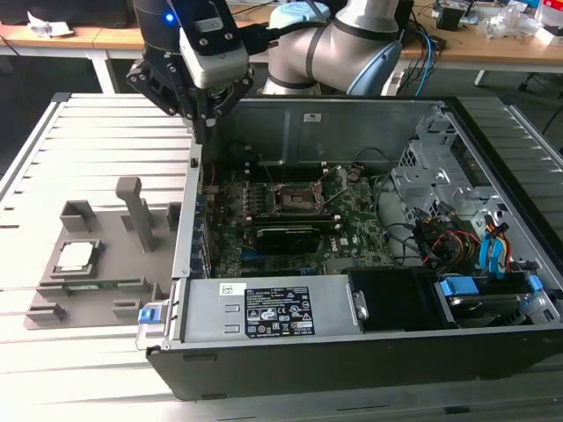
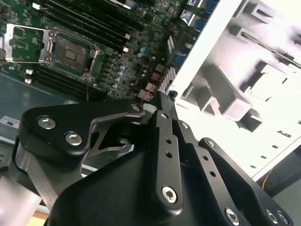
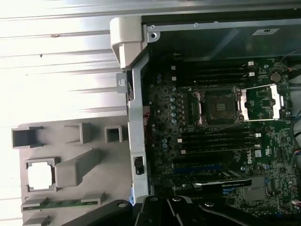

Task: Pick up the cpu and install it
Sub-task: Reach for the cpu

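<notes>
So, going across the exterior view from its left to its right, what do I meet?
The cpu in its grey holder → the gripper → the motherboard socket → the blue-tabbed drive bay.

I'm watching the cpu [image 1: 75,257] lying flat and level in a square recess of the grey holder tray [image 1: 110,294], towards the exterior view's left. It is sitting outside the open computer case [image 1: 264,352], well apart from the motherboard socket [image 1: 297,199]. It is facing up, showing a shiny silver-grey metal top framed by a thin pale rim. In the first wrist view I'm seeing it glaring as a bright pale square, sitting square within its recess.
</notes>
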Available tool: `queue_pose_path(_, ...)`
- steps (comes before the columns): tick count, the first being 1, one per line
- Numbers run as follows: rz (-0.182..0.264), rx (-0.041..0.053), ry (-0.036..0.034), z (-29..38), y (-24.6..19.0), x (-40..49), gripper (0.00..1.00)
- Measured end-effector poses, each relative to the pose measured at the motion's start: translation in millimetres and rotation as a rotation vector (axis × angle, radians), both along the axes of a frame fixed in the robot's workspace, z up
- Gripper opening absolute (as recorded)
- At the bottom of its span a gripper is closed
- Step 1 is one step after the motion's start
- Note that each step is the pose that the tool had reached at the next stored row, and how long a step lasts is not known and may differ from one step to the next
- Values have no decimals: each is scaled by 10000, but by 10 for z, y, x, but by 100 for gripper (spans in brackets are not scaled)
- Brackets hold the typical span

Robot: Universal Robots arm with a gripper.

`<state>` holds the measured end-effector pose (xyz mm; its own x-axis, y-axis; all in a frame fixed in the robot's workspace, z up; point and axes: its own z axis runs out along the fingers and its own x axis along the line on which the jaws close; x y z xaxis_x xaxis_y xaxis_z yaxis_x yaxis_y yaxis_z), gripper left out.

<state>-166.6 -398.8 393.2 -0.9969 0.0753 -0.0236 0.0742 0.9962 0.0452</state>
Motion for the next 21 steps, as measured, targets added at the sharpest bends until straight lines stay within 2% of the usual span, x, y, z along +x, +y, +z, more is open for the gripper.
queue_pose_path(7,-1,-1,1,-1,0,-116,11)
queue_pose_path(9,1,0,0,-3,0,-202,11)
queue_pose_path(21,0,-2,1,-4,0,-454,11)
